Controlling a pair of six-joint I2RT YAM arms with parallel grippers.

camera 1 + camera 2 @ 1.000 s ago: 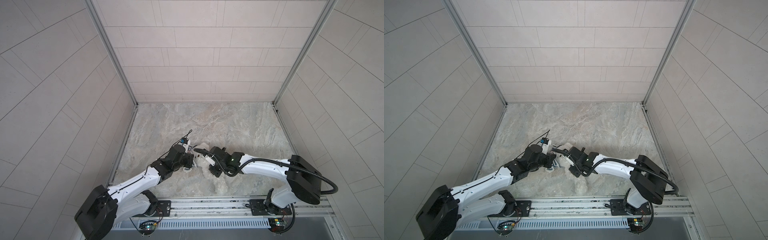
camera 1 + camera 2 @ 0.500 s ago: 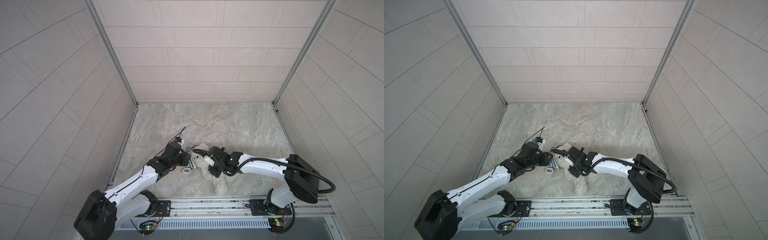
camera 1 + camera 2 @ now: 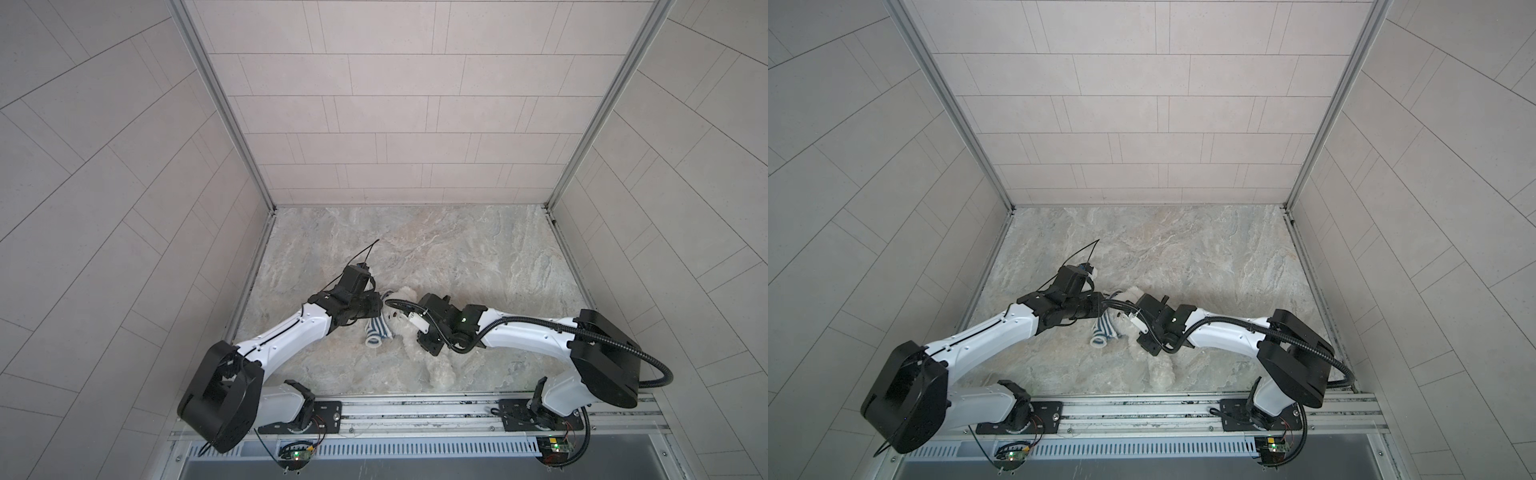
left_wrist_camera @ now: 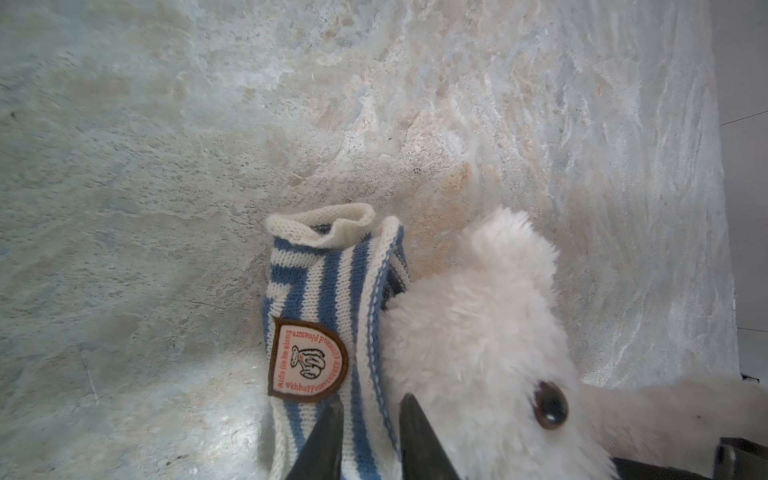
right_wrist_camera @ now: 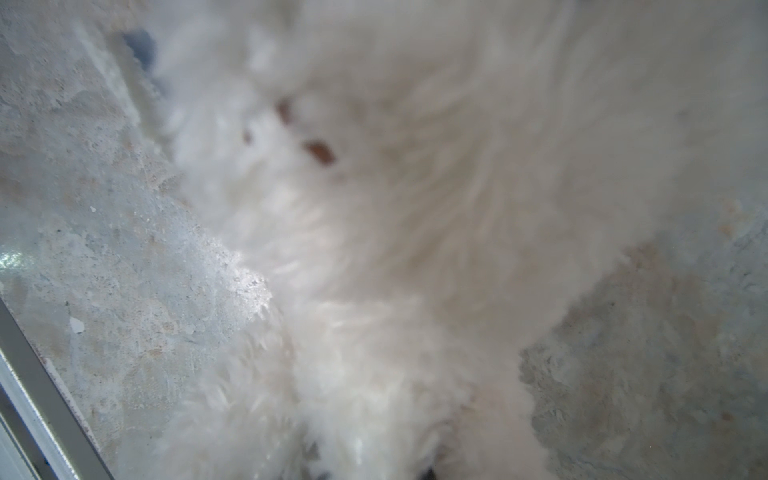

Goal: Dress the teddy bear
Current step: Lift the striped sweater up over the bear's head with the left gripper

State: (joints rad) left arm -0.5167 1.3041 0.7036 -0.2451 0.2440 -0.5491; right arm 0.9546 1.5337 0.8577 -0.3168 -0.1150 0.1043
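Note:
The teddy bear (image 3: pixel 402 297), fluffy and white, lies on the stone floor between both arms, its legs (image 3: pixel 438 374) toward the front rail. The blue-and-white striped shirt (image 4: pixel 328 291) with a brown badge (image 4: pixel 307 361) lies against the bear's head (image 4: pixel 469 332). My left gripper (image 4: pixel 374 436) is narrowly open, and its two dark fingertips stand either side of the shirt's edge, right by the bear's eye. My right gripper (image 3: pixel 426 343) is shut on the bear's body. Fur (image 5: pixel 395 249) fills the right wrist view and buries its fingers. Both top views show the shirt (image 3: pixel 1102 330) beside the bear (image 3: pixel 1133 293).
Tiled walls close in the floor (image 3: pixel 415 249) on three sides. A metal rail (image 3: pixel 415 411) with both arm bases runs along the front. The right arm's black cable (image 3: pixel 519 322) loops over the floor behind its wrist.
My left gripper opened, drew back to the left, then came forward again to the shirt with its jaws narrower. The right gripper and the bear stayed put.

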